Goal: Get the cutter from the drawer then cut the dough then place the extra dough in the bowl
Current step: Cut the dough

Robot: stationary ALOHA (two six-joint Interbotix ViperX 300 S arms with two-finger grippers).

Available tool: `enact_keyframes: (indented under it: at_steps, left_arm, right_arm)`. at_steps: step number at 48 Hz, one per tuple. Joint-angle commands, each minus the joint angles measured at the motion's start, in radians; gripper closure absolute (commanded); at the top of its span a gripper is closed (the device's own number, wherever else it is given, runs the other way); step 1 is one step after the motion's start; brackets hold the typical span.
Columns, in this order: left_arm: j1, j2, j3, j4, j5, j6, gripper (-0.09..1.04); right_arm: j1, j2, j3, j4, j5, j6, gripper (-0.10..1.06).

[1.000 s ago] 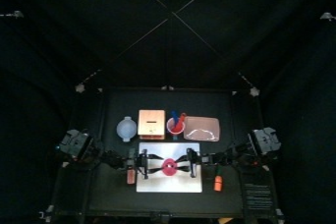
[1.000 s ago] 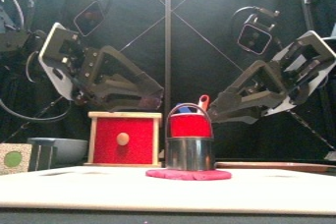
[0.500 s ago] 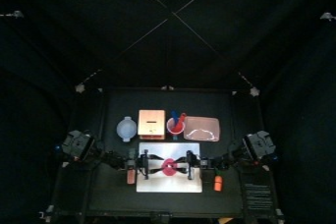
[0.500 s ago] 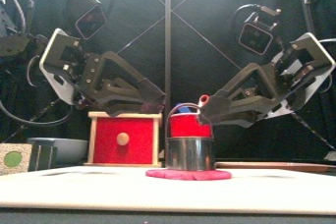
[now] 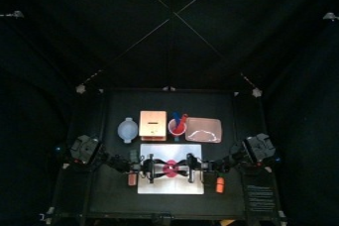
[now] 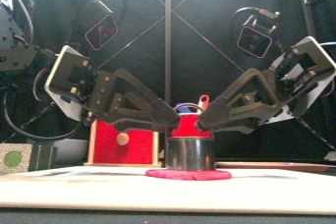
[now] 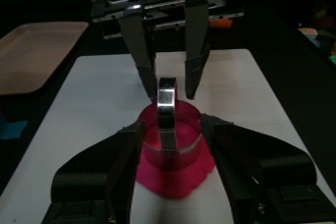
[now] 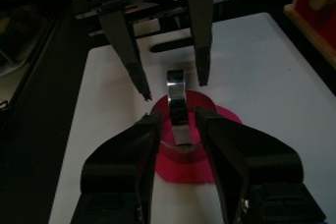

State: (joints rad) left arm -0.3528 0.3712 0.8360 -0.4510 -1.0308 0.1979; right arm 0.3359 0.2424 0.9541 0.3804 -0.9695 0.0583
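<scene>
A round metal cutter (image 6: 191, 152) with a wire handle stands upright on a flat pink dough disc (image 6: 188, 175) in the middle of the white cutting board (image 5: 189, 185). My left gripper (image 7: 175, 132) is open and low over the board, with one jaw on each side of the cutter (image 7: 171, 130). From the other side, my right gripper (image 8: 180, 115) is also open and straddles the cutter (image 8: 178, 110). In the top view both grippers (image 5: 150, 166) (image 5: 196, 167) meet over the dough (image 5: 172, 169).
Behind the board stand the wooden box with the red drawer front (image 6: 125, 140), the blue-grey bowl (image 5: 127, 128), a red cup (image 5: 180, 124) and the pink tray (image 5: 205, 128). Small orange things (image 5: 133, 180) (image 5: 220, 183) lie beside the board's front corners.
Both arms have come down and inward toward the cutter. The left gripper moved most, closing in beside the cutter. Cutter and dough have stayed put.
</scene>
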Motion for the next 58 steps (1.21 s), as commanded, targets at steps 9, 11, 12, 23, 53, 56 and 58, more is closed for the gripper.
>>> enact_keyframes:
  at_steps: [9,11,12,23,53,56,58]
  left_arm:
    - [0.003,-0.008,-0.015,0.008,0.003,0.0,0.32]
    - [0.002,-0.006,-0.018,0.008,0.009,0.0,0.34]
    - [0.002,-0.006,-0.018,0.008,0.014,0.0,0.34]
    - [0.005,-0.005,-0.02,0.008,0.044,0.0,0.35]
    - [0.003,-0.014,-0.011,0.021,0.061,0.005,0.39]
    - [0.003,-0.014,-0.009,0.032,0.067,0.003,0.42]
    - [0.0,-0.015,-0.009,0.043,0.081,0.003,0.45]
  right_arm:
    - [0.008,-0.009,-0.015,0.015,-0.006,0.002,0.25]
    - [0.008,-0.008,-0.015,0.015,-0.006,0.002,0.25]
    - [0.009,-0.008,-0.015,0.015,-0.008,0.002,0.25]
    - [0.008,-0.006,-0.015,0.028,-0.006,0.0,0.25]
    - [0.008,-0.006,-0.017,0.029,0.008,-0.005,0.55]
    - [0.008,-0.006,-0.015,0.032,0.02,-0.005,0.56]
    - [0.008,-0.006,-0.017,0.031,0.029,-0.005,0.56]
